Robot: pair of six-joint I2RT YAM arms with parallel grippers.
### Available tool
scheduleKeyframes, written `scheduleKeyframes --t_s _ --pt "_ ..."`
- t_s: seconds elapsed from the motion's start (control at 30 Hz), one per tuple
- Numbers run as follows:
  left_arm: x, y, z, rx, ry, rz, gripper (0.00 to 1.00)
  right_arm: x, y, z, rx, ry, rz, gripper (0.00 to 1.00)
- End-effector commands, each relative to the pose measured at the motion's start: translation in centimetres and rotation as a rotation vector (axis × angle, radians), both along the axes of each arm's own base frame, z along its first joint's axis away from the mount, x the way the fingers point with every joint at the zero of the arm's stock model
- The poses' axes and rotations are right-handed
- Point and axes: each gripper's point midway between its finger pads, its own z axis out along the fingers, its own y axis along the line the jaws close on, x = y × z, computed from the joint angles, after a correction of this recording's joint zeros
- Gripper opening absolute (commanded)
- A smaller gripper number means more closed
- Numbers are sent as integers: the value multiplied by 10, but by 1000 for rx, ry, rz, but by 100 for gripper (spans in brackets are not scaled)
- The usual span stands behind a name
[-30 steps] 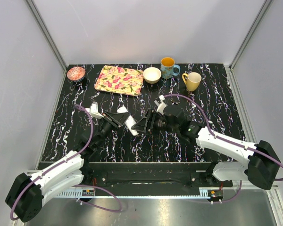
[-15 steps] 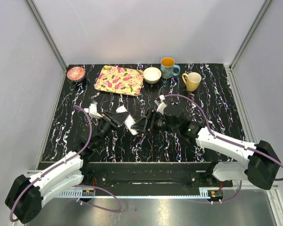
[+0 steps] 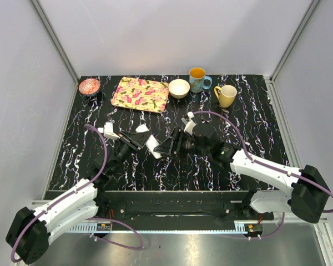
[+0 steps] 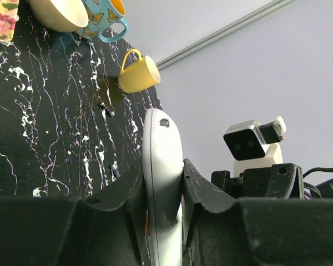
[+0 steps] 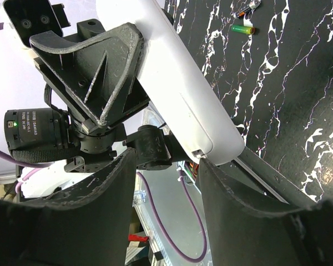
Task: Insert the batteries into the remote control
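- 1 black, white-veined table (image 3: 255, 133) carries everything, and both arms reach in from the near edge to meet at its middle.
- 2 arms on show: the left arm (image 3: 72, 202) angles up from the lower left, the right arm (image 3: 266, 169) sweeps in from the lower right.
- 1 floral tray (image 3: 140, 94) lies along the far edge, with a pink bowl (image 3: 89, 86) well off to its left.
- 1 cream bowl (image 3: 178, 88) sits just right of the tray, then a blue mug (image 3: 198, 80) and a yellow mug (image 3: 226, 96).
- Left gripper (image 4: 162, 177): clamped tight on the remote control (image 4: 162, 149), both fingers pressed against its long sides, the rounded end sticking out beyond the tips.
- The remote is up off the table, mid-table between the 2 grippers.
- Right gripper (image 5: 167, 166): fingers spread wide and holding nothing, with the remote's rounded end just at the mouth of the gap; contact cannot be told.
- 1 small green battery (image 5: 243, 29) lies loose on the table beyond the remote.
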Motion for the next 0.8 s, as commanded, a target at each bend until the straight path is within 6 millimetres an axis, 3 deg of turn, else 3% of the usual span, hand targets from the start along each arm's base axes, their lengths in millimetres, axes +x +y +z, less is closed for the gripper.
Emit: scheduleKeyframes --t_s 0.0,0.27,0.53,0.67,0.77 --pt "-2 1 37 -72 -95 -5 0 4 1 1 10 -1 -3 58" --pt "-13 -5 41 -115 -125 -69 0 16 -8 -5 17 5 -56 58" --pt "-17 -11 32 -120 -114 -108 0 19 4 14 83 -24 -20 58" --pt "-13 -6 30 -114 -111 -70 0 16 5 20 96 -33 -2 58" --pt "-3 6 25 -83 -101 22 0 21 -9 22 68 -64 -71 58"
